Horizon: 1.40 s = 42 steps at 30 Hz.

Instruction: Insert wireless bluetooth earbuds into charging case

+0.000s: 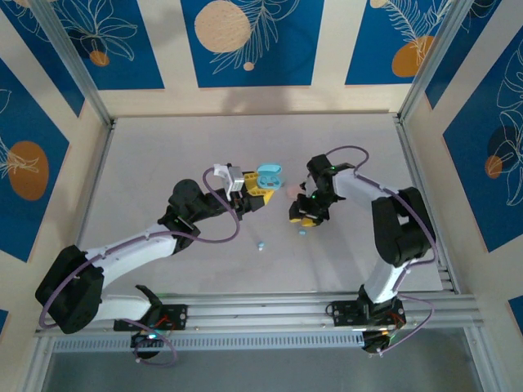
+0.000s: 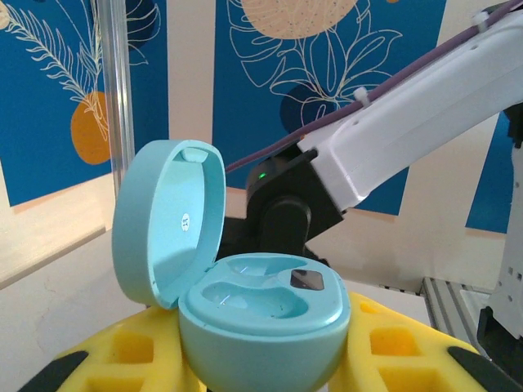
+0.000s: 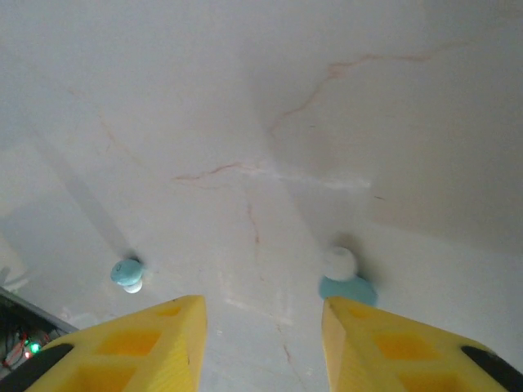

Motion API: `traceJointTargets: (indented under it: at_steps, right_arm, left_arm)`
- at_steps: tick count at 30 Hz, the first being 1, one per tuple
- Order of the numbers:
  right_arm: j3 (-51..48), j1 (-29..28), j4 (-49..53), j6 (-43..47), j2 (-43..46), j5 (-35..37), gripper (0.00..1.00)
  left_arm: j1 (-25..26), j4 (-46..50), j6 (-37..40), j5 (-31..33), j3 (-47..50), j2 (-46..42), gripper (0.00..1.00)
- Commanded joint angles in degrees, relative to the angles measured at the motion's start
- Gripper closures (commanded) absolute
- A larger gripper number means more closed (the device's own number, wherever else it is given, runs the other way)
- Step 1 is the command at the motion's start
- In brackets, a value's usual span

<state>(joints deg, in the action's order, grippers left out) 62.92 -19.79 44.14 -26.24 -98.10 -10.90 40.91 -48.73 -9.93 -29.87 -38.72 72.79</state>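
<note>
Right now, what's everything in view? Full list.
rounded light-blue plastic charging case: 1, light blue, lid open, both slots empty, held in left hand
tiny glossy light-blue plastic earbuds: 2, light blue with white tips, loose on table; one beside right hand, other between the arms
pale marbled table: 1, off-white, under everything
blue floral wall panels: several, blue with peach and white, around the table
left hand: 1, yellow fingers, shut on case
right hand: 1, yellow fingers, open, low over table
</note>
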Motion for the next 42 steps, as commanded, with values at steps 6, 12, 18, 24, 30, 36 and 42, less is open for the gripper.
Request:
traceJointTargets:
  at_steps: [6, 12, 18, 24, 30, 36, 42]
  right_arm:
    - [-4.1, 1.7, -3.6, -1.1, -0.6, -2.2, 0.53]
    - [-3.6, 0.4, -3.8, -0.8, -3.7, -4.3, 0.50]
    - [-3.5, -1.0, -2.9, -1.8, -4.2, -5.1, 0.51]
    - [-2.8, -3.3, -3.2, -3.2, -3.9, -7.7, 0.52]
    - [-0.9, -4.9, -3.4, -5.6, -5.0, -9.4, 0.53]
    - [0.8, -5.8, -0.6, -5.4, -4.0, -6.7, 0.54]
    - [4.5, -6.0, 0.4, -1.1, -3.5, 1.3, 0.55]
  left_arm:
    - [0.5, -1.6, 0.3, 0.3, -1.1, -0.8, 0.73]
    - [0.4, -1.6, 0.3, 0.3, -0.9, -1.1, 0.73]
    - [0.4, -1.4, 0.4, 0.3, -1.1, -1.0, 0.73]
    - [0.5, -1.6, 0.2, 0.4, -0.9, -0.9, 0.73]
    - [0.5, -1.0, 0.3, 0.6, -0.9, -1.4, 0.73]
    - [0.5, -0.5, 0.4, 0.8, -0.9, -1.8, 0.73]
    - [0.6, 0.1, 0.6, 1.1, -1.1, -2.0, 0.73]
